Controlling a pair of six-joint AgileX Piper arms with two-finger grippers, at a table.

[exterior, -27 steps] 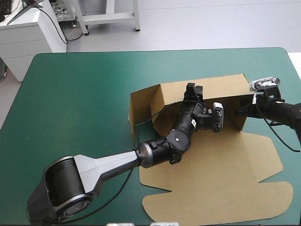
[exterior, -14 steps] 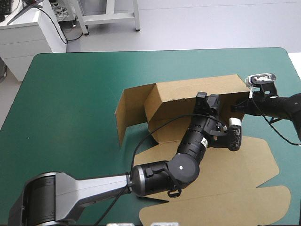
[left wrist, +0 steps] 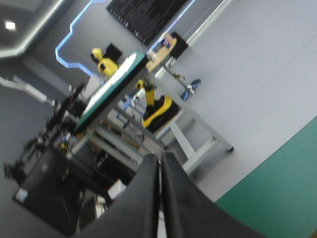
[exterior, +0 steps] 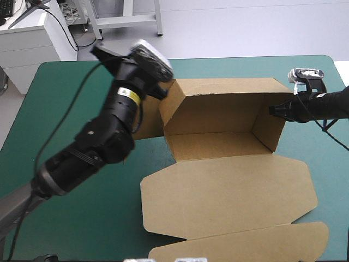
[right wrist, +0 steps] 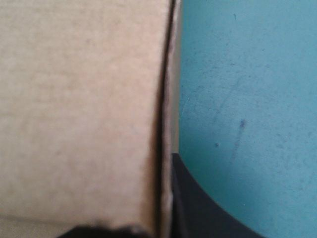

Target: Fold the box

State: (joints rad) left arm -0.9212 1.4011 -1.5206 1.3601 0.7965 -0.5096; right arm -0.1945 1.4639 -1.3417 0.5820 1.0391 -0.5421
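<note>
The box (exterior: pixel 218 117) is lying on the worktop (exterior: pixel 229 68), its long axis running left to right. My right claw (exterior: pixel 272 111) is pinching its right end wall. My left claw (left wrist: pixel 160 157), closed and empty, is hovering raised beside its left end.

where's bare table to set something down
The far strip of the teal-green cover behind the box is bare, and so is the near-left patch beside its flat lid. Crowded: the right gripper at the box's right wall; the left arm overhangs the left side.
</note>
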